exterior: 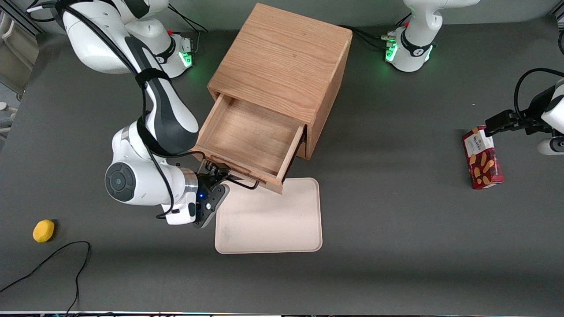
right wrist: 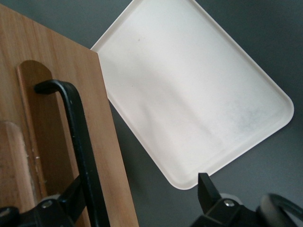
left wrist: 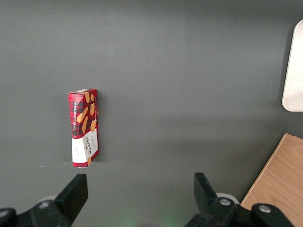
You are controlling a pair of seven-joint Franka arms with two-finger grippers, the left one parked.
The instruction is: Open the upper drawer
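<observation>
Gaping tool (exterior: 219, 175) at oak upper drawer (exterior: 246, 138)

We see a dark grey matte surface (exterior: 396, 220), evenly lit, soft shadow bands across it; pale wall strip (exterior: 211, 11) along its edge.

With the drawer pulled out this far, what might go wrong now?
1. The upper drawer already overhangs the beige tray; pulling further might slide it out of the cabinet.
2. The hand sits at the black wire handle; retreating sideways might snag a finger and drag the cabinet.
</observation>
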